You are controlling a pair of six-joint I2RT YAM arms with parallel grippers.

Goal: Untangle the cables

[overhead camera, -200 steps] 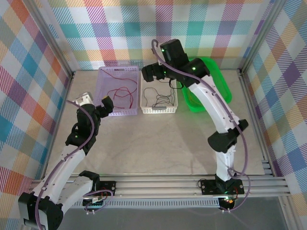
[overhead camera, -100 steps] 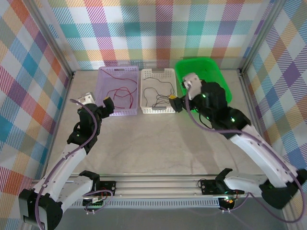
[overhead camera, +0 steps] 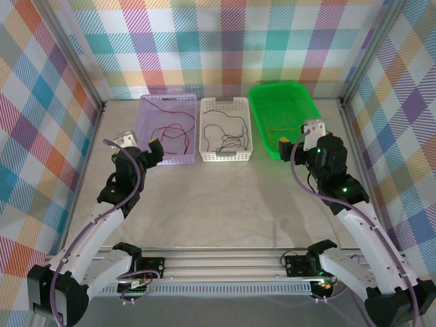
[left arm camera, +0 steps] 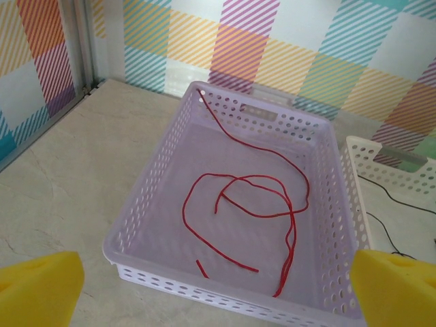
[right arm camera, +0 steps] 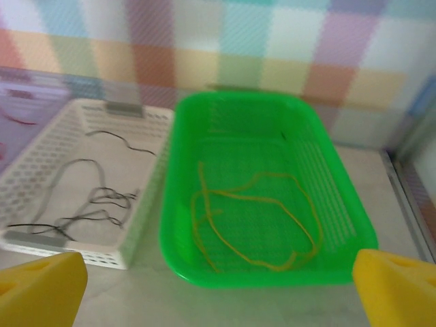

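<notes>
Three cables, each alone in its own container at the far side of the table [overhead camera: 225, 197].
- Red cable [left arm camera: 262, 215]: loose loops on the floor of the lilac basket [left arm camera: 204, 289], one end running up to the far-left corner.
- Black cable [right arm camera: 102, 197]: in the white basket [right arm camera: 68, 248], bunched toward its near end.
- Orange-yellow cable [right arm camera: 252, 197]: open loop in the green tray [right arm camera: 272, 281].

Left gripper [overhead camera: 139, 143]: at the near end of the lilac basket, yellow pads [left arm camera: 37, 289] spread wide, nothing between them.
Right gripper [overhead camera: 298, 136]: at the near end of the green tray, fingers wide apart, empty.
</notes>
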